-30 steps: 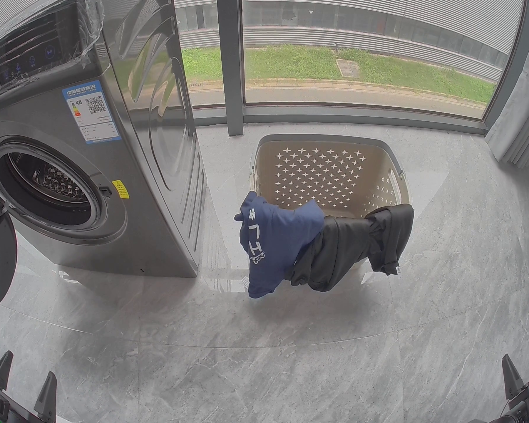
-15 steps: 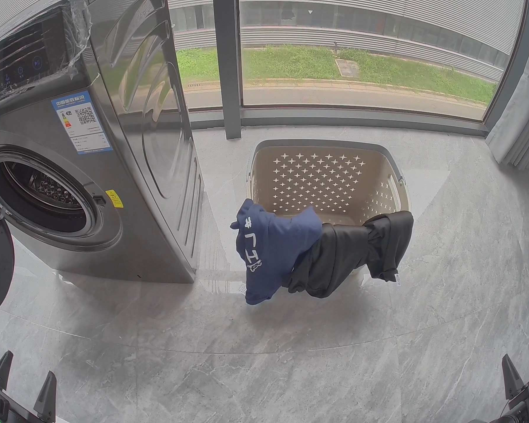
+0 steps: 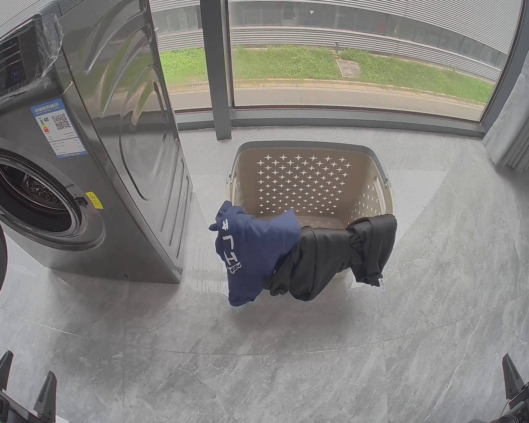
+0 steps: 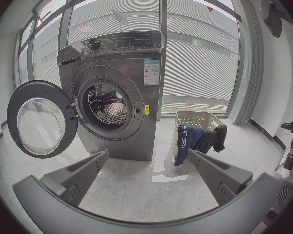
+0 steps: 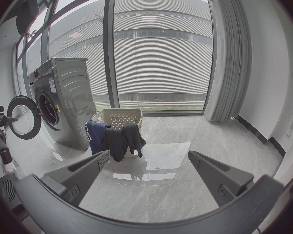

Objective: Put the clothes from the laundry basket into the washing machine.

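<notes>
A: Where is the laundry basket (image 3: 308, 145)?
B: On the floor (image 3: 276, 371) at 12 o'clock. The blue garment (image 3: 250, 251) hangs over the 7 o'clock corner of its near rim. The black garment (image 3: 329, 254) touches it and is draped toward 4 o'clock.
A: And the washing machine (image 3: 117, 118)?
B: At 10 o'clock, its door (image 4: 39, 117) swung wide.
A: The tools?
B: The left tool (image 4: 146, 153) is at 7 o'clock and the right tool (image 5: 147, 154) at 5 o'clock. Both have their fingers spread apart.
</notes>
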`<state>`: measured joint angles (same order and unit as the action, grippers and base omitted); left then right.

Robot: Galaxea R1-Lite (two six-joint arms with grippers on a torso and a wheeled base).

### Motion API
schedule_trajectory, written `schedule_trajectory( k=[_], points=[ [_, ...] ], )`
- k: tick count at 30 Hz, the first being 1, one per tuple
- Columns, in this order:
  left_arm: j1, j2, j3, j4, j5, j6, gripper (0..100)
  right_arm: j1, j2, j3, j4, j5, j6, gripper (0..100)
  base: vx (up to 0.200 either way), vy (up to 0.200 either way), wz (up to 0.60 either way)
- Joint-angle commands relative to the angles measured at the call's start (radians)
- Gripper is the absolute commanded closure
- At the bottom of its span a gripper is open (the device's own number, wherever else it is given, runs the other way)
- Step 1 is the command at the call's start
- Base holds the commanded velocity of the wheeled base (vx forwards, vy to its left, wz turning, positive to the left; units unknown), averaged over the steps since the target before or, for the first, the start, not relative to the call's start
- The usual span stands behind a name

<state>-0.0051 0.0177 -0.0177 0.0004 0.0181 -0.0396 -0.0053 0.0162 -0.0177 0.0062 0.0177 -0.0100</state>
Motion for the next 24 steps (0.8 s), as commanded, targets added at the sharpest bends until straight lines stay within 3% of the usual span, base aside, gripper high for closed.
schedule_trajectory(
  k=[1, 5, 11, 24],
  points=[
    [0.001, -0.013, 0.016, 0.0, 0.0, 0.0, 0, 0.001, -0.004, 0.013, 0.0, 0.001, -0.001, 0, 0.0, 0.0, 0.0],
    [0.001, -0.013, 0.016, 0.0, 0.0, 0.0, 0, 0.001, -0.004, 0.013, 0.0, 0.001, -0.001, 0, 0.0, 0.0, 0.0],
    [0.002, -0.013, 0.016, 0.0, 0.0, 0.0, 0, 0.001, -0.004, 0.013, 0.0, 0.001, -0.001, 0, 0.0, -0.2, 0.0],
    [0.002, -0.013, 0.016, 0.0, 0.0, -0.002, 0, 0.001, -0.004, 0.015, 0.0, 0.001, -0.001, 0, 0.0, 0.0, 0.0]
  ],
)
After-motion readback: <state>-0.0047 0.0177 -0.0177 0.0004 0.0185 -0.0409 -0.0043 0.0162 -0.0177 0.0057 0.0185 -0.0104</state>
